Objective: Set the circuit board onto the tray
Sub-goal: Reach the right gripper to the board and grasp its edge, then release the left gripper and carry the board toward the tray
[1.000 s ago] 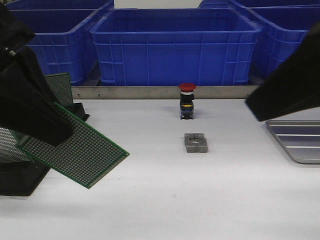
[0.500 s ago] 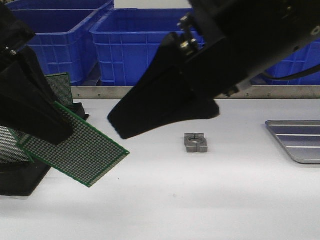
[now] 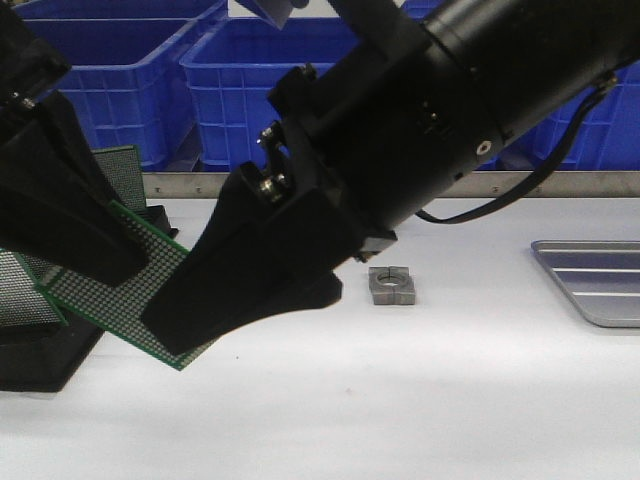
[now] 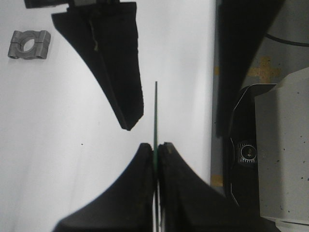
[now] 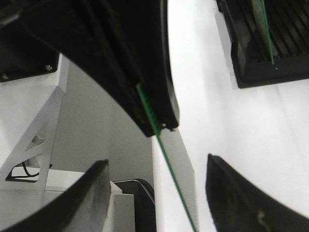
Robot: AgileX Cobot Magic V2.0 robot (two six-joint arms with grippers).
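The green perforated circuit board (image 3: 110,300) hangs tilted above the table at the left, clamped by its upper edge in my shut left gripper (image 3: 135,265). The left wrist view shows the board edge-on (image 4: 156,111) between the closed fingers of the left gripper (image 4: 155,147). My right gripper (image 3: 245,315) is open, and its two fingers straddle the board's free end without touching it; in the right wrist view the board edge (image 5: 169,164) runs through the gap of the right gripper (image 5: 155,166). The silver-grey tray (image 3: 600,258) lies at the table's right edge, far from both grippers.
A grey metal clamp block (image 3: 391,285) lies mid-table, also in the left wrist view (image 4: 29,44). A black slotted rack (image 3: 40,350) at the left holds another board (image 3: 125,170). Blue bins (image 3: 350,90) stand along the back. The right arm spans the table's middle.
The right arm swept in from the right to the left, and its open fingers now bracket the board's free end. It now hides the red push-button. The left gripper and board have not moved.
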